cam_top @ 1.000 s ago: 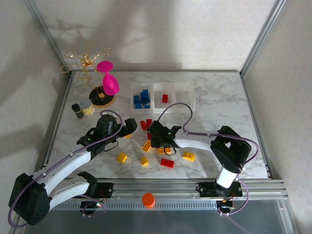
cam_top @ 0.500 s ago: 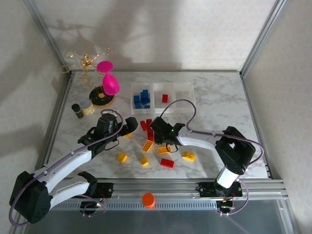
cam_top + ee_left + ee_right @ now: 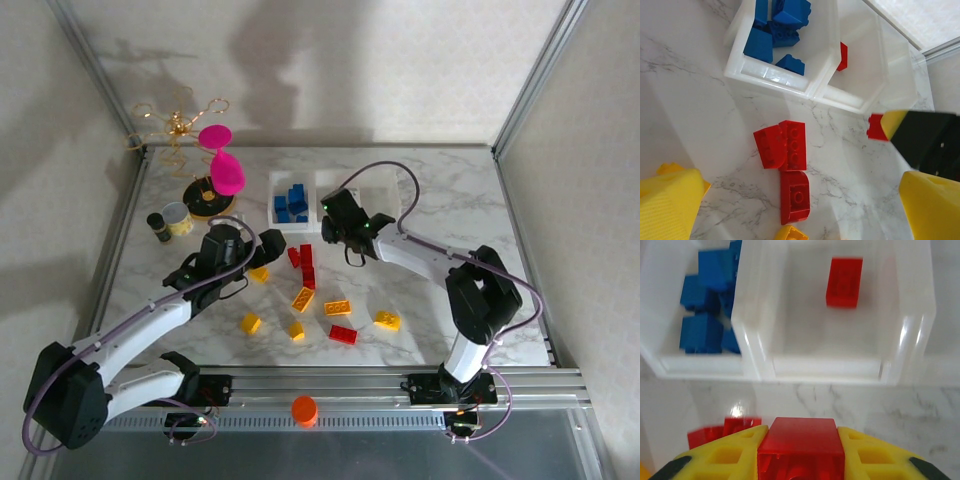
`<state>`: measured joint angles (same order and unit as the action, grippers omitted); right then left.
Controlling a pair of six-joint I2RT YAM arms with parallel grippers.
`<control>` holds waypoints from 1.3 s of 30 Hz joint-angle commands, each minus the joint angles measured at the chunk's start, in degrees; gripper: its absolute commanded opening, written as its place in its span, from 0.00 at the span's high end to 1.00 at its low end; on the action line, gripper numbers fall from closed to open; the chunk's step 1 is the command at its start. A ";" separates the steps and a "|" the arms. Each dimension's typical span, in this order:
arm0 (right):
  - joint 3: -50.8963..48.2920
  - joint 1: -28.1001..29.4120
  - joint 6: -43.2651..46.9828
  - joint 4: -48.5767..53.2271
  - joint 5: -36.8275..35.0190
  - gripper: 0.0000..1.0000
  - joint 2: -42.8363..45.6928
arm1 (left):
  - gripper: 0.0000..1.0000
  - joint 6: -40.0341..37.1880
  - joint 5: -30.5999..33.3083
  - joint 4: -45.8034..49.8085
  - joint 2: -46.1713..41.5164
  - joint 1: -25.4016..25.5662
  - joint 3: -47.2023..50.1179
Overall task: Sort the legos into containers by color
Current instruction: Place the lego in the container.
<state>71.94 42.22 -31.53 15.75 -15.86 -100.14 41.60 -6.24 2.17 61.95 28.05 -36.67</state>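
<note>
My right gripper (image 3: 337,222) is shut on a red lego (image 3: 801,440), just in front of the middle of three joined clear containers (image 3: 322,182). That middle bin (image 3: 900,340) has one red brick (image 3: 844,282) in it, and the left bin (image 3: 660,362) has several blue bricks (image 3: 292,203). My left gripper (image 3: 268,246) stands open above three loose red bricks (image 3: 790,145), its yellow fingers (image 3: 665,205) wide apart with nothing between them. Several yellow bricks (image 3: 337,307) and one red brick (image 3: 343,335) lie scattered on the marble nearer the arms.
At the back left stand a small tin can (image 3: 178,218), a dark little bottle (image 3: 158,226), a pink hourglass shape (image 3: 222,165) on a round base, and a gold wire stand (image 3: 178,125). An orange cap (image 3: 304,410) lies on the front rail.
My right gripper closed on a red brick from the pile, lifted it and carried it back toward the middle bin. The left gripper shifted slightly toward the back.
</note>
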 commanded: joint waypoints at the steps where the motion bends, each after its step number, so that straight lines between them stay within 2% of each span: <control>1: 4.39 -1.87 3.73 -2.48 -0.56 0.72 -3.70 | 0.00 -0.04 1.72 -2.75 1.33 0.08 -2.25; 8: 13.45 -5.00 8.10 -3.18 -2.56 0.71 -12.55 | 0.00 -0.32 2.02 -5.07 3.80 -1.41 -3.03; 12: 21.69 -6.07 9.22 0.11 -3.84 0.72 -19.06 | 0.00 -0.51 1.65 -5.33 4.92 -2.30 -3.68; 15: 25.39 -6.99 9.27 -0.40 -2.77 0.71 -22.34 | 0.00 -0.74 1.33 -5.52 5.43 -2.78 -3.93; 18: 30.55 -7.55 10.11 1.21 -2.88 0.66 -25.93 | 0.00 -0.82 1.12 -5.29 5.55 -3.09 -4.29; 22: 34.23 -7.86 11.01 2.67 -2.55 0.55 -27.33 | 0.00 -1.06 1.13 -4.84 5.00 -3.12 -4.64; 25: 32.83 -7.78 11.44 1.49 -1.07 0.48 -24.90 | 0.00 -0.64 2.26 -4.59 4.28 -3.11 -4.54; 29: 29.51 -7.76 11.26 1.58 0.25 0.46 -20.50 | 0.00 -0.38 1.01 -4.96 4.23 -2.99 -4.11; 39: 9.74 -2.89 9.25 1.14 4.49 0.39 -5.67 | 0.00 0.04 0.70 -0.79 -0.18 -1.96 -2.17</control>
<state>85.19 37.30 -20.80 16.08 -13.37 -108.71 41.60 -5.85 -0.58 64.29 25.78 -39.59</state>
